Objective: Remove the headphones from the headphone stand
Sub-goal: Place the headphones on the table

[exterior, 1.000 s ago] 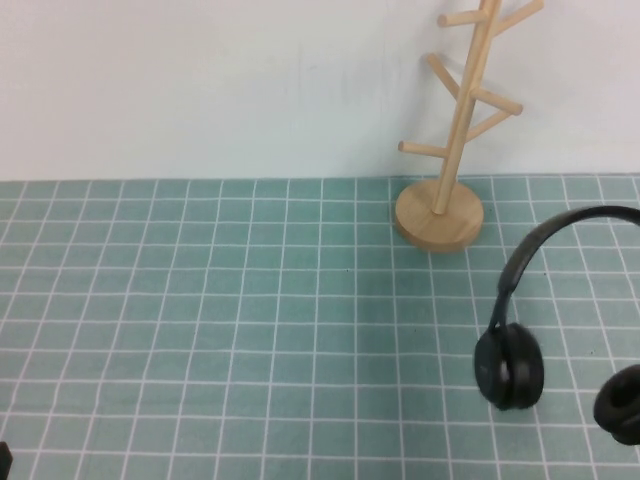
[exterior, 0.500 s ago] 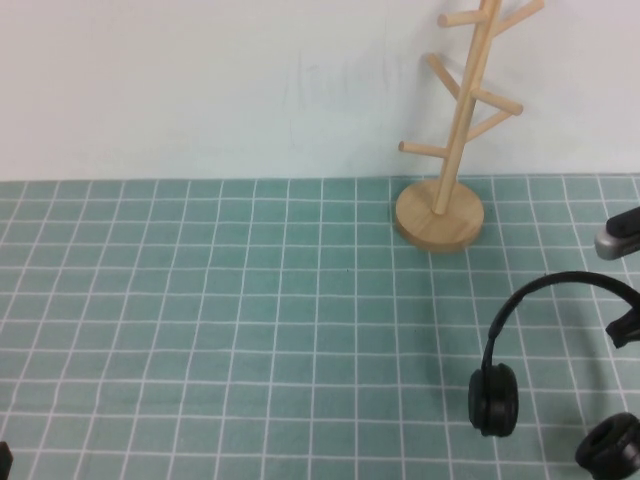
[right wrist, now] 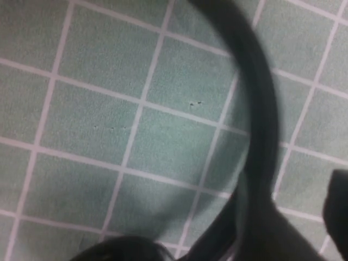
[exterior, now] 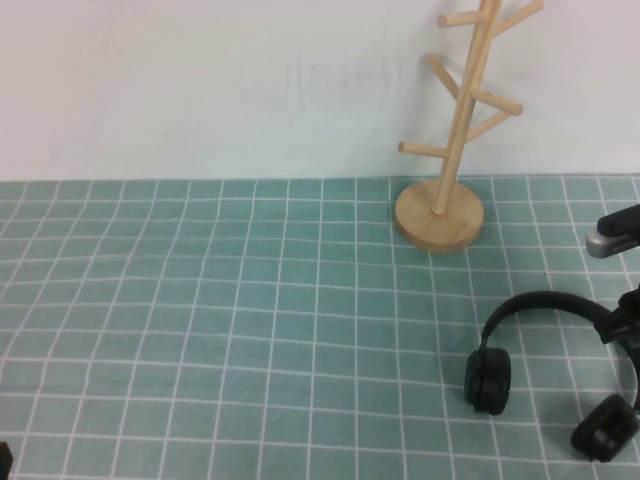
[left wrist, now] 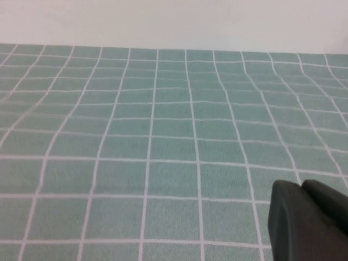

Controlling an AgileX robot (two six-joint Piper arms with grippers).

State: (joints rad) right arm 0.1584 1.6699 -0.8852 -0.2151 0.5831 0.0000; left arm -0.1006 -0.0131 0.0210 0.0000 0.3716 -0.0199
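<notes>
My right gripper [exterior: 625, 318] is letting go of the headphones' band, low over the desk [exterior: 220, 330] and clear of the stand [exterior: 452, 150]; the left gripper [left wrist: 310, 223] sits parked, fingers' state unclear.

R arm enters the high view at approx 3 o'clock, only partly in shot; its grey wrist section shows at the edge. R end effector [exterior: 622, 322] sits just below that, at approx 4 o'clock, opening to let go of the headband of the headphones [exterior: 540, 303]. L end effector [left wrist: 307, 223] barely visible, at approx 7 o'clock corner, well above the surface [exterior: 200, 330].
</notes>
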